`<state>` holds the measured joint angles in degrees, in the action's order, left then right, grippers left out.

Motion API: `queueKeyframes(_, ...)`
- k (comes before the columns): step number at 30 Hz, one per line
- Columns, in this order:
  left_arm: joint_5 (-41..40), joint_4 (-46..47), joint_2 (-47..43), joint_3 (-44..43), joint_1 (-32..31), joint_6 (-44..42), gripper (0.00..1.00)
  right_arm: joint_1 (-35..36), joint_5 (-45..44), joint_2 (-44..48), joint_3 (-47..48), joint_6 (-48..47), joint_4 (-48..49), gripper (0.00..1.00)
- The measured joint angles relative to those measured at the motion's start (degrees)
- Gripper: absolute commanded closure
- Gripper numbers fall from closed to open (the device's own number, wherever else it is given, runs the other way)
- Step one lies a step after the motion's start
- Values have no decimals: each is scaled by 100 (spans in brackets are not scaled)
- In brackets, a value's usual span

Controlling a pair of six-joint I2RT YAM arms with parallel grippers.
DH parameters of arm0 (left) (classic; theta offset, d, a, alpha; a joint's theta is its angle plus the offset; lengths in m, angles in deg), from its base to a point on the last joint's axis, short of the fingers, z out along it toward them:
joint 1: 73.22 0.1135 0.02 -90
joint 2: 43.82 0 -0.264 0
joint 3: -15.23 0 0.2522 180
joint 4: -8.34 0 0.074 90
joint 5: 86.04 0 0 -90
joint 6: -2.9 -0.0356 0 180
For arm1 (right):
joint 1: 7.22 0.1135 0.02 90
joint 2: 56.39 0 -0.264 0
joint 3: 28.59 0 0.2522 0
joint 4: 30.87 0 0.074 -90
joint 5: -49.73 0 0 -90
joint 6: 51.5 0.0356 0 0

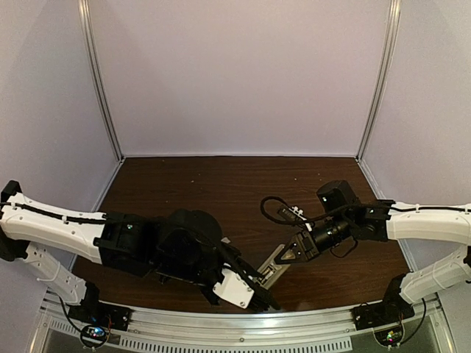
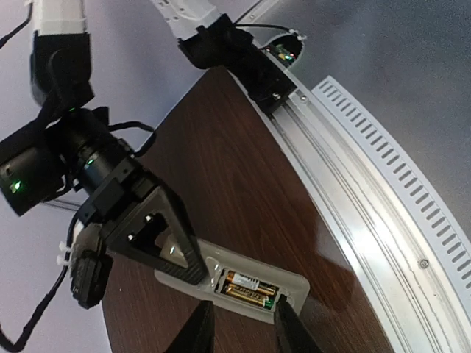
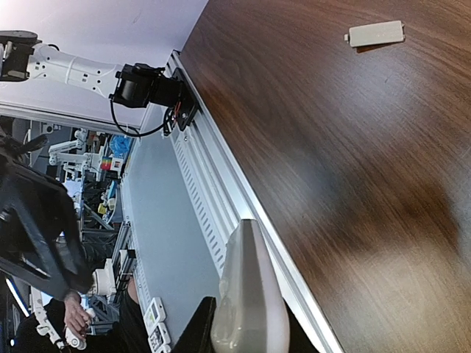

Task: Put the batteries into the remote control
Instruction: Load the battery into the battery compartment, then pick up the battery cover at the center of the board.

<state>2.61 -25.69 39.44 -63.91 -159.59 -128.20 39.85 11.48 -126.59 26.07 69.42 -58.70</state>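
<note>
The remote control (image 2: 294,283) is held back side up just above the brown table, with its battery bay uncovered. Two gold batteries (image 2: 249,287) lie side by side inside the bay. My right gripper (image 2: 158,239) is shut on the remote's far end. In the right wrist view the remote (image 3: 246,294) shows edge-on between that gripper's (image 3: 246,334) fingers. My left gripper (image 2: 243,315) is open, with one fingertip on each side of the bay at the remote's near edge and nothing in it. From above, the remote (image 1: 273,272) sits between the left gripper (image 1: 261,296) and the right gripper (image 1: 288,255).
A small pale battery cover (image 3: 375,33) lies loose on the table, away from the remote. The slotted aluminium rail (image 2: 383,191) runs along the table's near edge, close to the remote. Pale walls enclose the table (image 1: 221,191) on three sides.
</note>
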Motion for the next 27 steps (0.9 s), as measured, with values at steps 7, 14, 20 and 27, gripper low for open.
queueKeyframes(7, -13, 612, -695, 573, 1246, 1810, 48, -422, -348, 184, -98, -81, 24, 100)
queueKeyframes(14, 39, 396, -511, 887, 2592, 3480, 43, -1126, -404, 433, -542, -59, 457, 100)
queueKeyframes(20, 442, 356, -37, 953, 3145, 4092, 41, -1370, -291, 428, -914, -92, 1047, 100)
queueKeyframes(27, 785, 365, 804, 990, 3158, 4186, 43, -1478, -181, 420, -1095, -221, 1438, 100)
